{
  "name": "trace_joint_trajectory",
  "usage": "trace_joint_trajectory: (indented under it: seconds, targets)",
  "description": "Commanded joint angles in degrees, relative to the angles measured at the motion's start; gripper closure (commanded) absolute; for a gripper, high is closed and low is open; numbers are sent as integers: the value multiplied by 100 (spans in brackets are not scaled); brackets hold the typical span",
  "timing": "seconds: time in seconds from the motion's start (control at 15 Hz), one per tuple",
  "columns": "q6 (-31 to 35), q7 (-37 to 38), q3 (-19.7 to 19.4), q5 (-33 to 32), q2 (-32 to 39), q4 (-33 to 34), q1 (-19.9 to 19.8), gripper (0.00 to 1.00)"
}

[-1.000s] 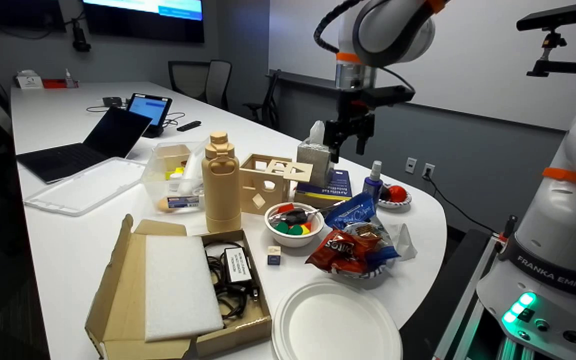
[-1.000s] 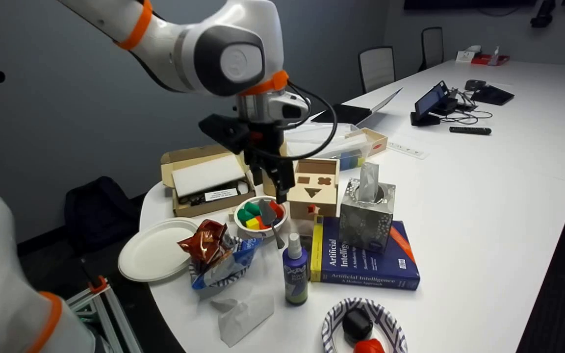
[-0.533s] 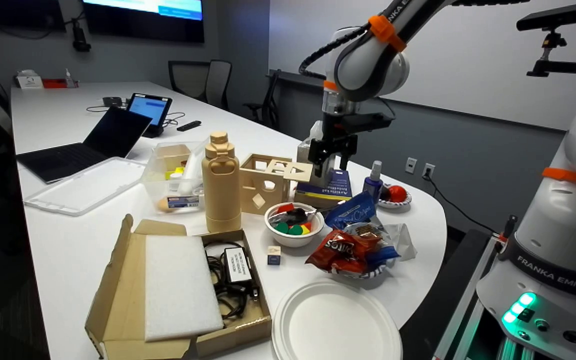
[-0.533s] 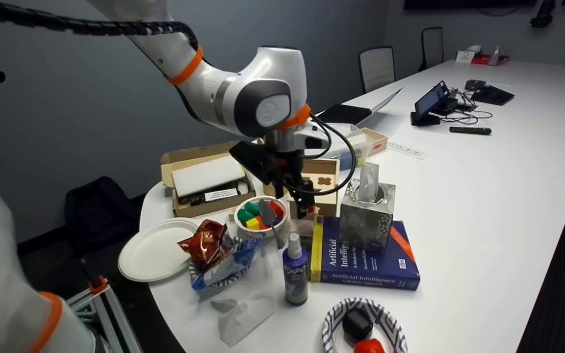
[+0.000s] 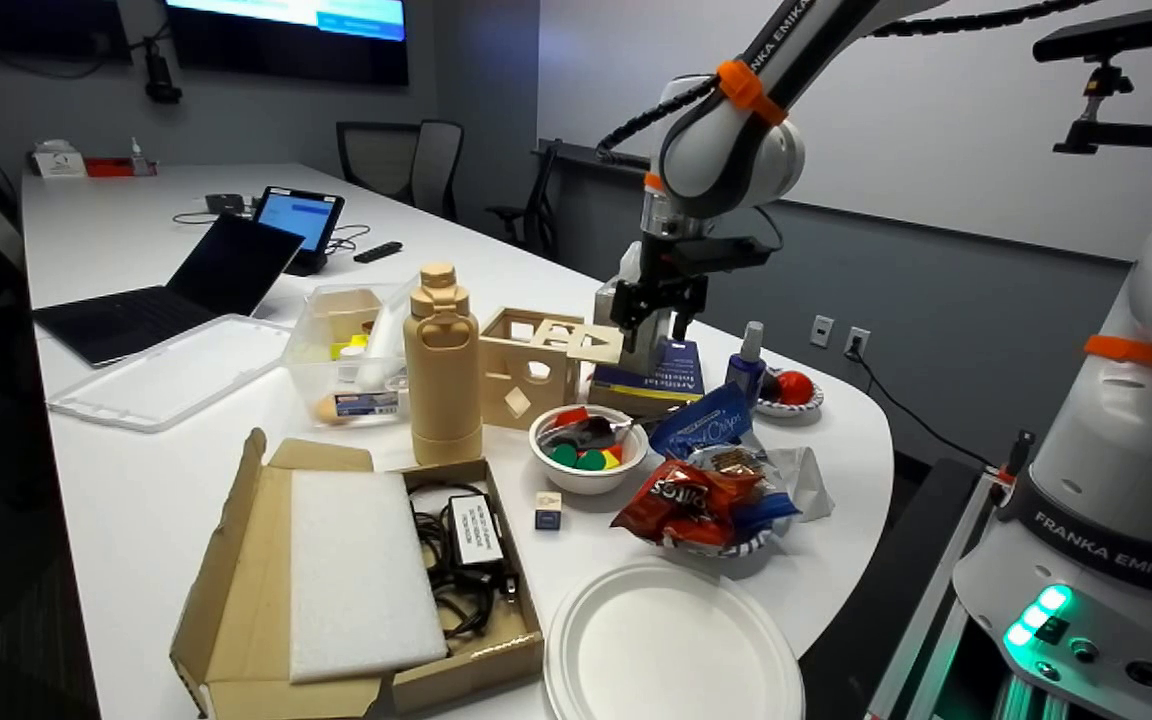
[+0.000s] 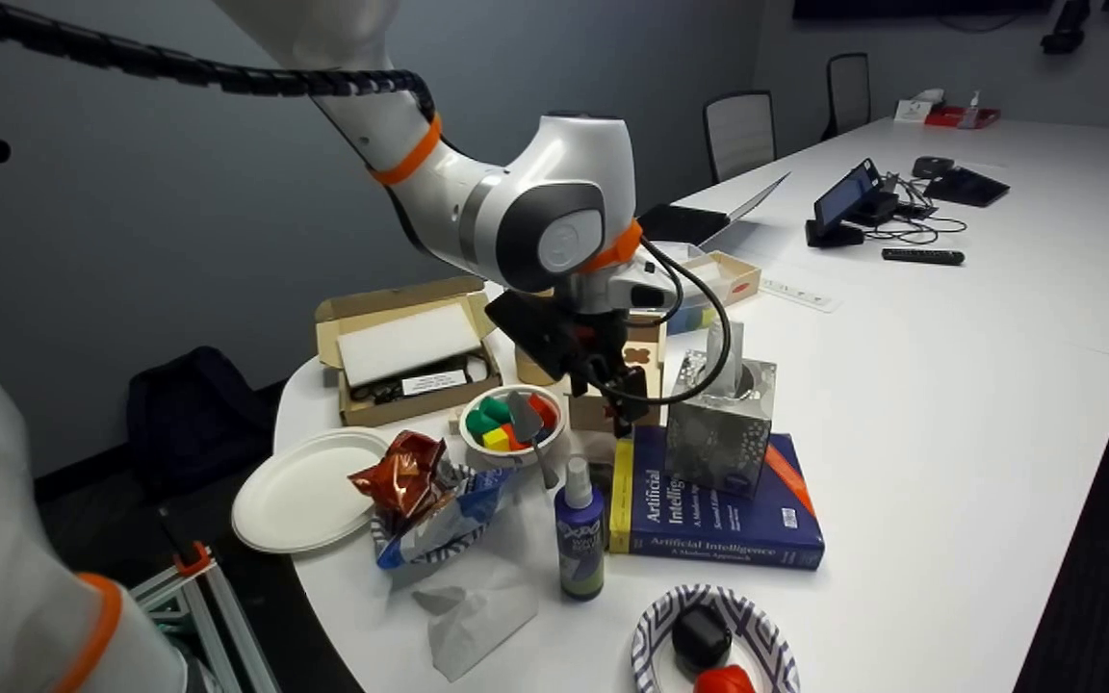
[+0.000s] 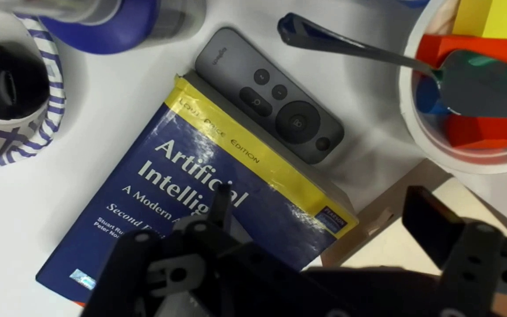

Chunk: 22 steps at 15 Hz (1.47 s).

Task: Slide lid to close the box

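Lid [image 5: 576,344] (x1) juts partway off box [image 5: 546,398] (x1); claw [image 7: 319,191] (x1) hangs nr AI book [image 7: 183,187] (x1), spread wide, holding nil; bowl [image 5: 591,483] (x1) w/ blocks just beside box.

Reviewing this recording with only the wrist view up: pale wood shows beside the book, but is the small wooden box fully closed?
Observer: No. In an exterior view the lid juts past one end of the wooden box, leaving part of its top open.
Operator: Is any other open box outside my picture?
Observer: Yes, a cardboard box lies open.
Operator: Anything in it?
Observer: Among its contents is what looks like a black power adapter.
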Motion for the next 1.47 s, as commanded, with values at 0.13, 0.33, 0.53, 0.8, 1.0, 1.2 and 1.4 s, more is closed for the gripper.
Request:
trace_joint_trajectory:
  seconds: [0.13, 0.33, 0.53, 0.8, 1.0, 1.2, 1.4]
  targets:
    - [101, 116, -166, -95, 190, 211, 19, 0]
    - [67, 141, -233, -114, 206, 262, 9, 0]
    - [69, 258, -303, -251, 291, 274, 21, 0]
    - [72, 377, -353, -354, 417, 298, 50, 0]
    - [82, 351, -337, -274, 499, 328, 68, 0]
    - [73, 285, -309, -178, 553, 365, 82, 0]
    - [100, 255, -275, -96, 607, 414, 103, 0]
